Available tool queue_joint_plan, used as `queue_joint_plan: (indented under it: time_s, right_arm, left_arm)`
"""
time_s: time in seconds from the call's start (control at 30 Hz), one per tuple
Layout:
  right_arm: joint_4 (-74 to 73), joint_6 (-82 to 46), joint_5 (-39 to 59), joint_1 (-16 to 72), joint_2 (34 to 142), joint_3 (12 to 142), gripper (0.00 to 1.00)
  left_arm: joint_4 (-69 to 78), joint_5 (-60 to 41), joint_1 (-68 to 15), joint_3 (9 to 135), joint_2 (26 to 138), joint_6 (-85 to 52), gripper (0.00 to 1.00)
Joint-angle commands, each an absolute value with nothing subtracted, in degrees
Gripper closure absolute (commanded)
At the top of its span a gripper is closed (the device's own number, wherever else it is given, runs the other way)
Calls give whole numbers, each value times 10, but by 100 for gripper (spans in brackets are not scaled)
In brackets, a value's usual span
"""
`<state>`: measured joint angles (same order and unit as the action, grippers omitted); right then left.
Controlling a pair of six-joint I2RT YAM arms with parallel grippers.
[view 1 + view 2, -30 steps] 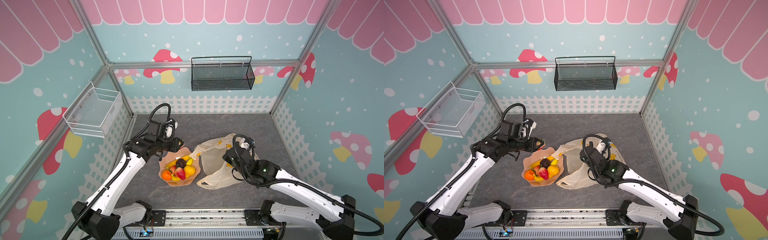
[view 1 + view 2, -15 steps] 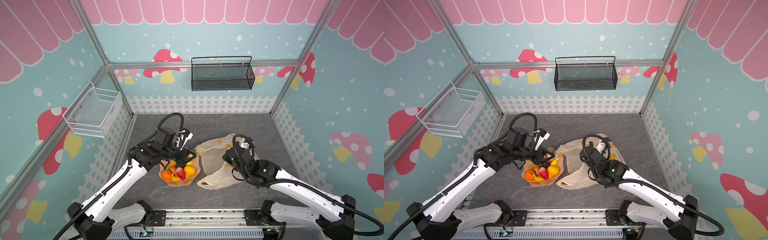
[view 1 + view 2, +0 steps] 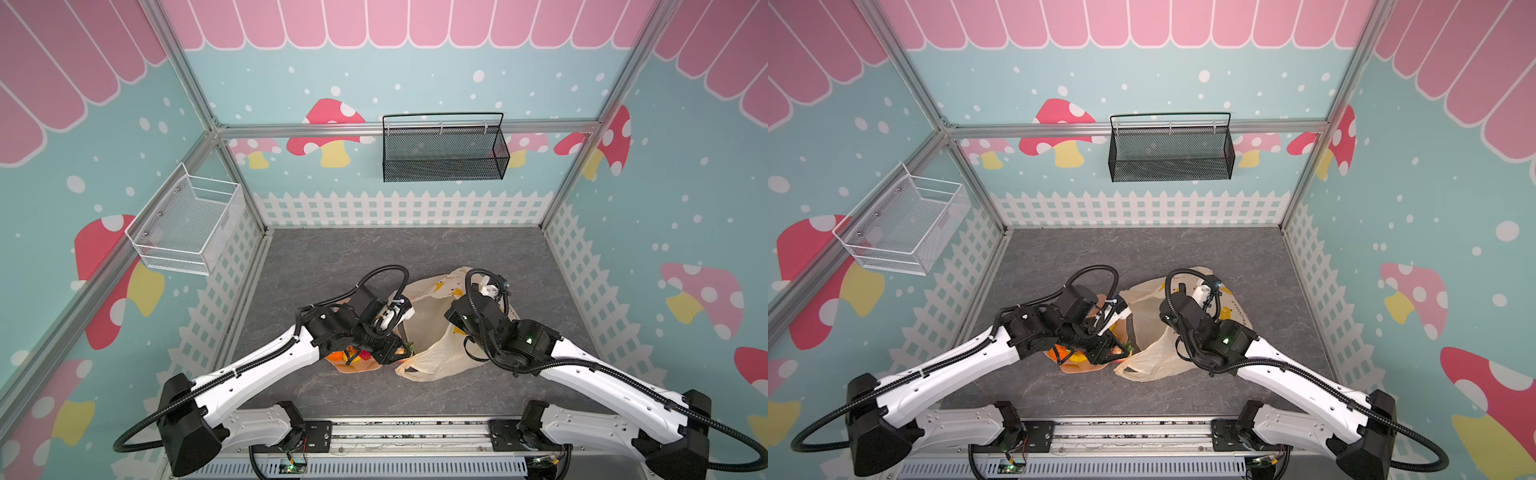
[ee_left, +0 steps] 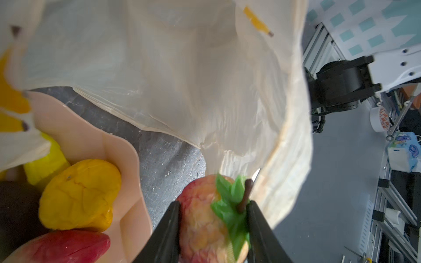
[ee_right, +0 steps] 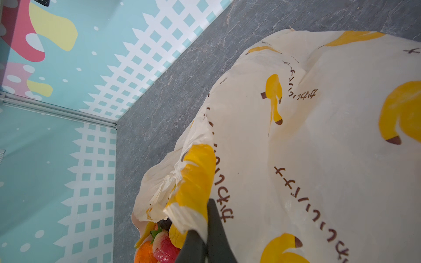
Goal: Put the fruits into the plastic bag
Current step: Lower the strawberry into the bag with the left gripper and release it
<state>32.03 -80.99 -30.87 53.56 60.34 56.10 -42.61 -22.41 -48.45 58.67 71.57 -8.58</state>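
The left end effector clamps a red-and-yellow fruit with green leaves across its middle, just past the plate at the mouth of the plastic bag. The fruit looks light, rounded and apt to slip. The right end effector pinches the rim of that thin, floppy, banana-printed bag on the desk.

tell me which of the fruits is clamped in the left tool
The red-yellow fruit with green leaves and a brown stem, held in the left tool off the plate; the other fruits lie on it.
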Motion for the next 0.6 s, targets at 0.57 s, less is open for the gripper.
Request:
queue_joint_plan:
  time_s: [0.57]
  right_arm:
    - [295,-810,-283,534,611,554,100]
  left_arm:
    - [-314,-278,-511,669,968,-108,84]
